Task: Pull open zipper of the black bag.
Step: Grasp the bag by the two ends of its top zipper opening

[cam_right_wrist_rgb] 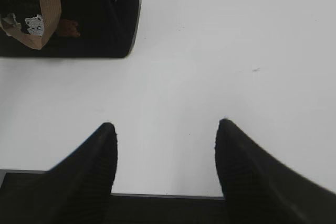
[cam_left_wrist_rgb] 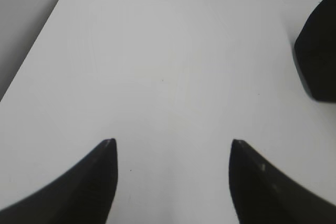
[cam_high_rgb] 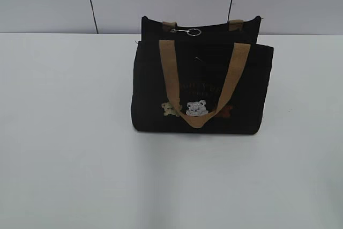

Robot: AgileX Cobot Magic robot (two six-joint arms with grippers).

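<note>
**Both pincers spread and empty, black bag well apart from them**

Left pincer (cam_left_wrist_rgb: 173, 145) hangs over the plain white surface (cam_left_wrist_rgb: 157, 66) with its two dark fingers (cam_left_wrist_rgb: 89, 182) spread wide and nothing between them. Only a corner of the boxy black fabric bag (cam_left_wrist_rgb: 317, 51) enters its view, at the far right edge, well apart from the fingertips.

Right pincer (cam_right_wrist_rgb: 167, 127) is likewise spread, its textured black fingers (cam_right_wrist_rgb: 247, 171) over the near edge of the surface and gripping nothing. From there the bag lies ahead and to the left, apart from the fingertips, showing one end, a loop of tan webbing handle (cam_right_wrist_rgb: 48, 3) and small bear patches (cam_right_wrist_rgb: 34, 23).

In the exterior view the bag stands upright near the middle of the surface, toward the back wall, front face to the camera. Neither pincer shows in that view. Along the bag's top edge runs the thin dark zipper (cam_high_rgb: 214, 29), with a small silver metal ring pull (cam_high_rgb: 194, 32) lying on the top near its middle.
</note>
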